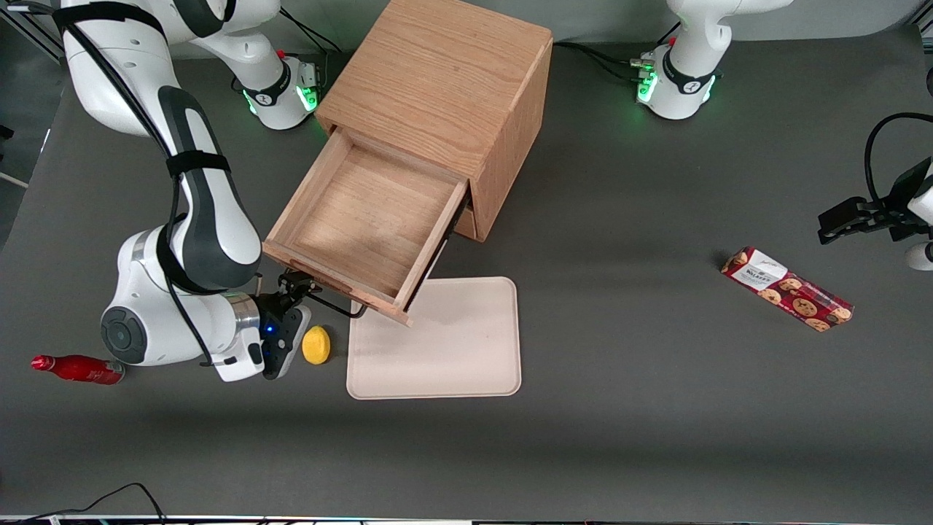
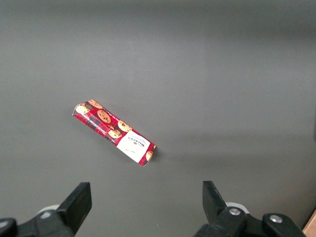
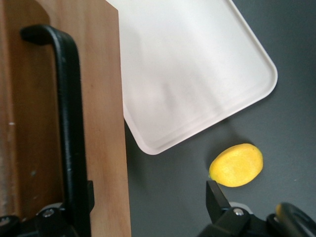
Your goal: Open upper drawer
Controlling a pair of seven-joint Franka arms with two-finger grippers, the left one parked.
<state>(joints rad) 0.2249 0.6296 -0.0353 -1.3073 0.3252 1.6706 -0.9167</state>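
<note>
The oak cabinet (image 1: 437,80) stands mid-table with its upper drawer (image 1: 364,219) pulled far out, showing a bare light-wood tray. The drawer's thin black wire handle (image 1: 337,306) runs along its front. In the right wrist view the handle (image 3: 69,123) lies against the drawer front (image 3: 101,98). My right gripper (image 1: 295,286) sits at the handle's end toward the working arm. Its fingers are spread apart (image 3: 148,200): one finger (image 3: 87,193) is beside the handle bar, the other (image 3: 215,195) is over the table near the lemon. They hold nothing. The bottom drawer is hidden under the open one.
A yellow lemon (image 1: 316,344) lies on the table just by the gripper and also shows in the right wrist view (image 3: 236,165). A beige tray (image 1: 466,350) lies in front of the drawer, partly under it. A red bottle (image 1: 76,368) lies at the working arm's end. A cookie box (image 1: 787,289) lies toward the parked arm.
</note>
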